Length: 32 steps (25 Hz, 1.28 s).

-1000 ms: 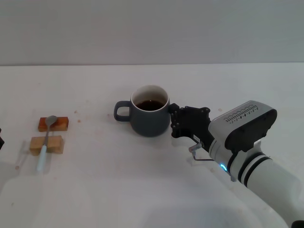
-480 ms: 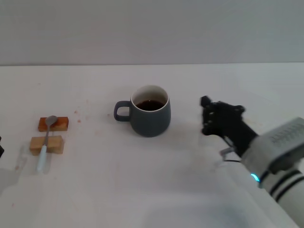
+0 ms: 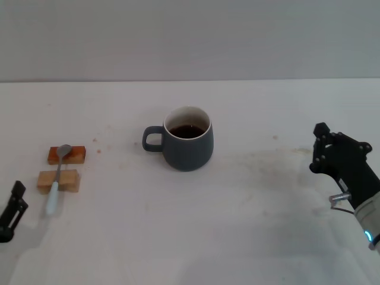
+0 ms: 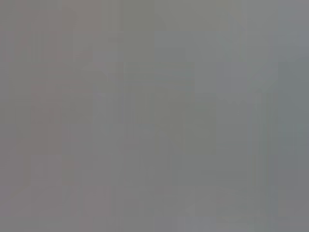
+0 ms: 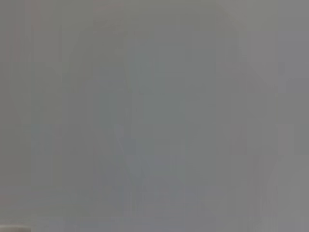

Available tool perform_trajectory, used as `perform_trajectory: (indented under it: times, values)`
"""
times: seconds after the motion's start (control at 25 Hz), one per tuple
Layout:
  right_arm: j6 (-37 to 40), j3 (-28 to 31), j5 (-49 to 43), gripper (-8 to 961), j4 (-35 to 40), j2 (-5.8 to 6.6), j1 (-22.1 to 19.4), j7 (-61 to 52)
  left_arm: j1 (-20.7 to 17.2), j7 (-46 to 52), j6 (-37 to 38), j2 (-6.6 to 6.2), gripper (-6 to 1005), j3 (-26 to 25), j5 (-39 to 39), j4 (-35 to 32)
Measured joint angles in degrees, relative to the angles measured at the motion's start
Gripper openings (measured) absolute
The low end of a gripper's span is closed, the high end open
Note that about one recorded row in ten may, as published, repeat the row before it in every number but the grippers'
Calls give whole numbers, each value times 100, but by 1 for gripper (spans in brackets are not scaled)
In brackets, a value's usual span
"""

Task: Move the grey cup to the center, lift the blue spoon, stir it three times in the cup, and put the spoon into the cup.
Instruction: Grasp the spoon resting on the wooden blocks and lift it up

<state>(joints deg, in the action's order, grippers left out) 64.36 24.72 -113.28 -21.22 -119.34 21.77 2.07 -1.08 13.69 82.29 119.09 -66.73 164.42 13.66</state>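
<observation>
The white table takes up most of the head view, its far edge running straight across below a plain grey wall. Wide bare stretches of tabletop lie in front of the mug, behind it, and on both sides of it.

The right gripper sits near the table's right side, well apart from the mug, with open surface between them; its black fingers point toward the far edge, but whether they are parted or closed cannot be told. It holds nothing that shows.

The grey cup stands upright near the middle of the table, its loop handle turned toward the robot's left, with dark liquid inside.

The left gripper shows only as a dark tip at the near left corner, close to the spoon's handle end but apart from it; its state cannot be told either.

Two small wooden blocks lie at the left, one behind the other. The blue spoon rests across them, metal bowl on the far block, pale handle reaching past the near block toward the robot.

No writing or label can be read. Both wrist views are blank grey.
</observation>
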Motion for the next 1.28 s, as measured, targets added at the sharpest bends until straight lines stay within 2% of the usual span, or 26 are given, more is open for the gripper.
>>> perform_trajectory:
  times: [0.28, 0.44, 0.52, 0.84, 1.28]
  values:
    - [-5, 26, 5, -2, 7, -1, -63, 5, -40, 4, -63, 0, 795, 414, 3, 36]
    - [-20, 79, 8, -2, 30, 1, -71, 20, -40, 4, -63, 0, 794, 414, 3, 36]
    - [-2, 134, 8, -2, 53, 2, -95, 21, 10, -1, -433, 0, 794, 508, 2, 100]
    - [63, 829, 17, -2, 145, 7, -362, 13, 89, -14, -706, 0, 794, 606, 2, 130]
    - [58, 992, 18, -2, 207, 8, -426, -6, 147, -551, -1251, 0, 793, 816, 0, 373]
